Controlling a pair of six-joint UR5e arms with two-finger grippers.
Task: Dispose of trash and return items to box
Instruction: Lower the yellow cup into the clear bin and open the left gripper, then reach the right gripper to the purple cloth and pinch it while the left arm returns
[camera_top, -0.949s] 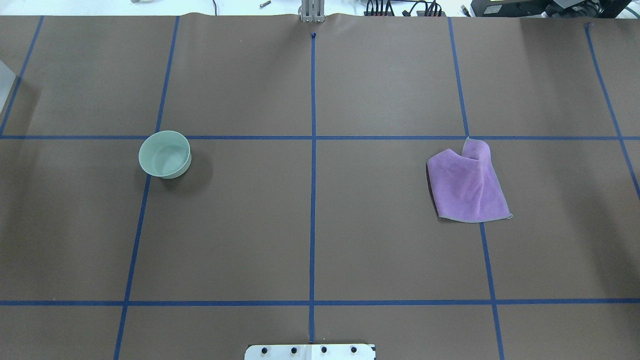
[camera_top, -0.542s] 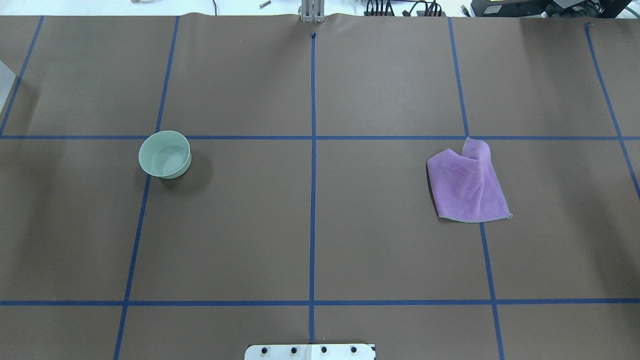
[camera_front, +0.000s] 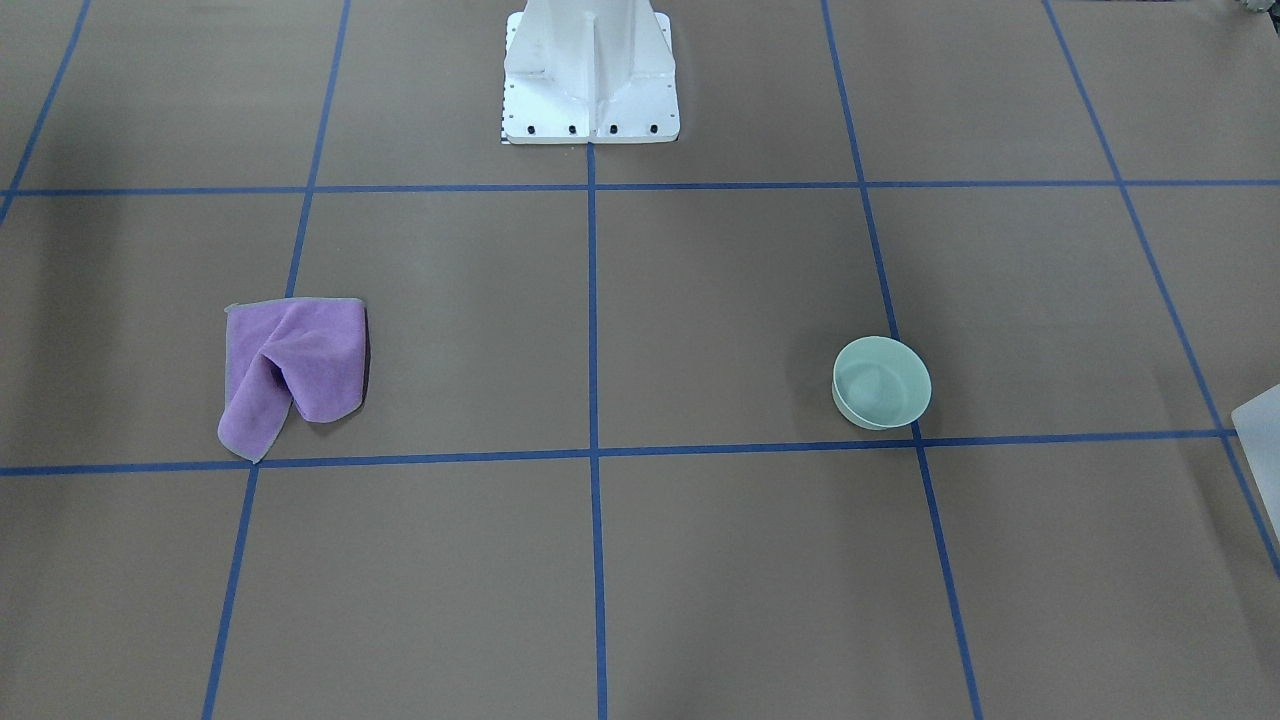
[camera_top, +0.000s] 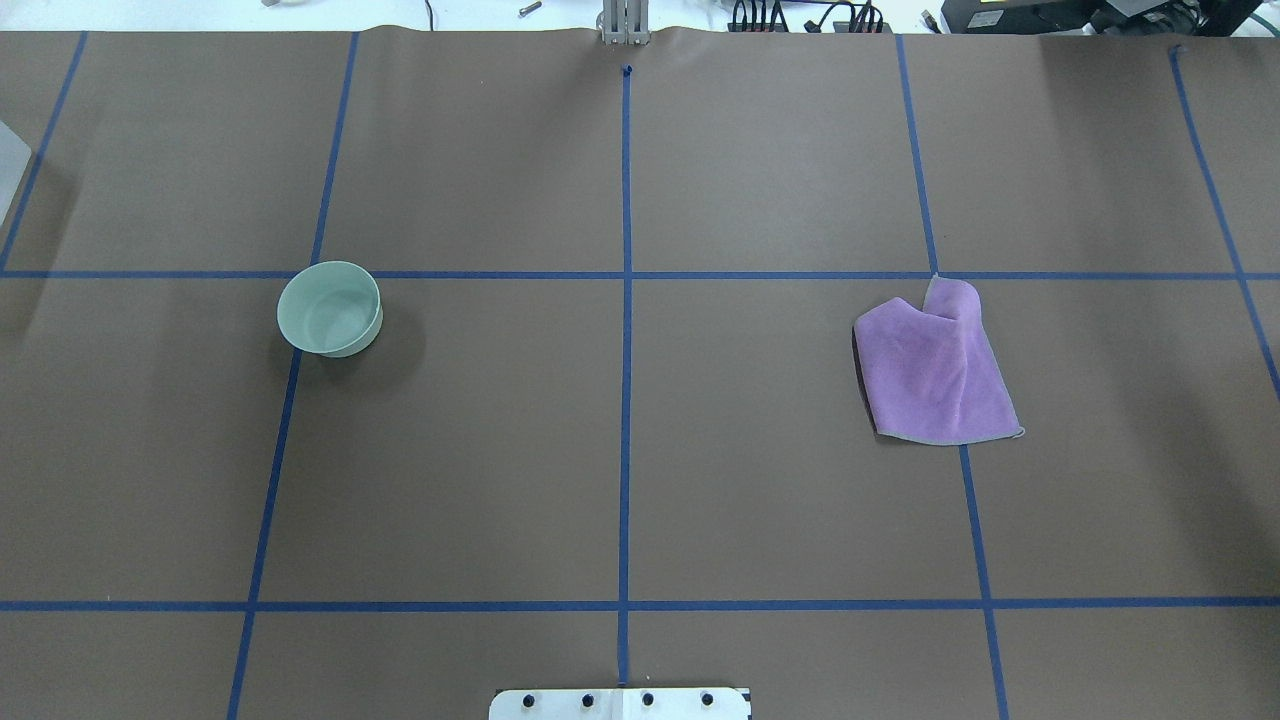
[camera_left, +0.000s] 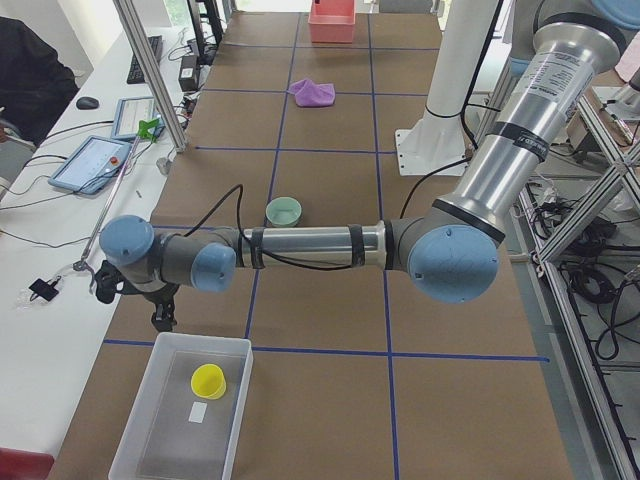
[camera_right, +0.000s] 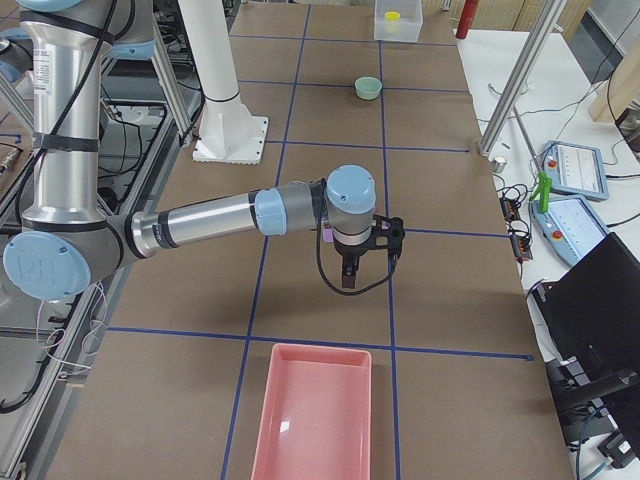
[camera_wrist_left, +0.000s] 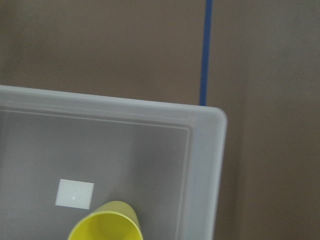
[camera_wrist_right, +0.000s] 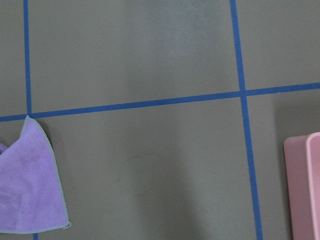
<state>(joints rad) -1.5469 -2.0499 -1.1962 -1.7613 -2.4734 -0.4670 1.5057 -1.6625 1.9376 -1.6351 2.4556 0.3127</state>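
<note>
Brown table (camera_top: 450, 450): cup (camera_left: 208, 381) in box (camera_left: 168, 440); left hand (camera_left: 163, 320), right hand (camera_right: 345, 282): cannot tell if open.

The left arm (camera_left: 300, 245) is seen stretched out level from a bent elbow, with the left gripper (camera_left: 163, 318) pointed straight down at the wrist. The right arm (camera_right: 210, 222) is likewise held out level, its right gripper (camera_right: 347, 272) pointed down. Whether either gripper's jaws are parted cannot be told from the side views.

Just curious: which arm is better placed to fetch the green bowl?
Left. The bowl sits on the robot's left half, and the left gripper hangs by the box there; the right gripper is far off near the pink tray.
</note>
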